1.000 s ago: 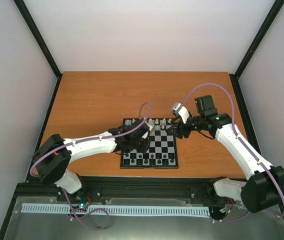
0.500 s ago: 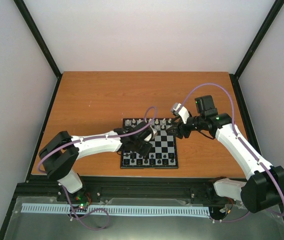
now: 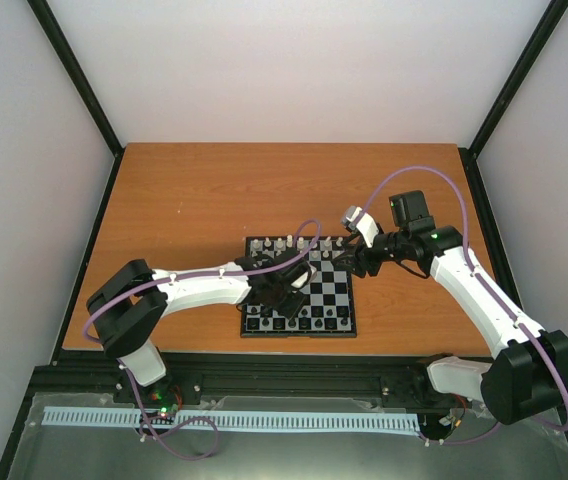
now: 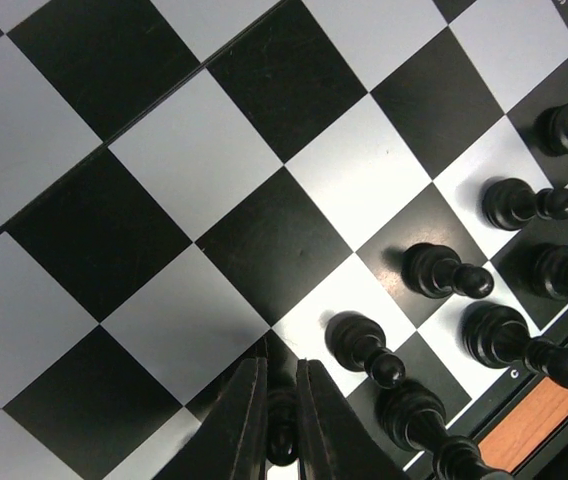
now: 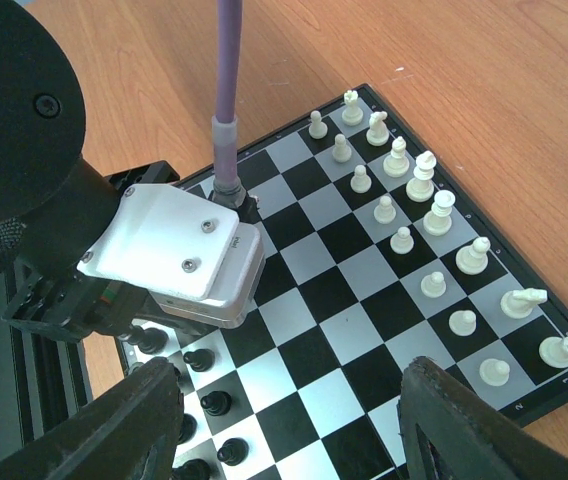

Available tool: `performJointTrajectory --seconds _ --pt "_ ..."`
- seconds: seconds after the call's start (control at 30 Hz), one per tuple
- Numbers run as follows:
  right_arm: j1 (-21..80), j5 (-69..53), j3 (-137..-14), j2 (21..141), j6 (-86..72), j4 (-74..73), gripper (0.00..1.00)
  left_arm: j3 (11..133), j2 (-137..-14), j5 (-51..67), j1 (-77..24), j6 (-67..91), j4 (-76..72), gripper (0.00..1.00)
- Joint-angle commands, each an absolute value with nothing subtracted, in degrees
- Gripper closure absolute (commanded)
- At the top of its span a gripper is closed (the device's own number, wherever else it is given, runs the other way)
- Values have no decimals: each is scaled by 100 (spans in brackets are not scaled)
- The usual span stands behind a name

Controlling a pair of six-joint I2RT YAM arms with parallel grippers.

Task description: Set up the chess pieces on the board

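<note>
Two rows of white pieces (image 5: 401, 240) stand along the 12 o'clock side of the board (image 3: 330, 291). The black pieces (image 4: 442, 272) are lined up along the 6 o'clock side. The board lies on the brown table (image 3: 194, 190), a bit toward 6 o'clock from its middle.

The left gripper (image 4: 280, 425) is low over the board, near the black side. Its two fingers (image 4: 244, 420) are pressed close together, and they pinch a small black pawn (image 4: 282, 440) between them. I cannot tell if the pawn's foot touches the square yet.

The right gripper (image 5: 289, 385) waits at the 2 o'clock corner of the board. Its fingers are spread wide and nothing is between them.

I think the job is almost done, because most pieces are in their rows. The step now looks like putting this black pawn into the pawn row. In the left wrist view the other pawns run in a slanted line toward 2 o'clock, and the held pawn sits at the end of that line.

Next, the pawn should go down onto the middle of its square. Then the fingers should open a little and lift straight up. The nearest pawn (image 4: 364, 345) is just beside it at 2 o'clock, so the move must be slow or that one could tip over.
</note>
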State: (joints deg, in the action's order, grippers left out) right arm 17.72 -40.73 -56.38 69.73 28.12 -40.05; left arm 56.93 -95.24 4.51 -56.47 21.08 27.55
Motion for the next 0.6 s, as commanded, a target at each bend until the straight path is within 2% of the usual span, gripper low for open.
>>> performJointTrajectory --seconds 0.0,0.2,0.57 --pt "1740 -4104 -5594 7020 2902 -3947 40 5939 -9556 381 -5707 2054 3008 91" --pt "1740 -4104 -5596 7031 2908 -3946 40 5907 -9573 339 -5705 2076 3044 89" --pt "1740 -4113 -5598 7032 2914 -3968 40 5972 -9657 305 -5706 2096 2984 81"
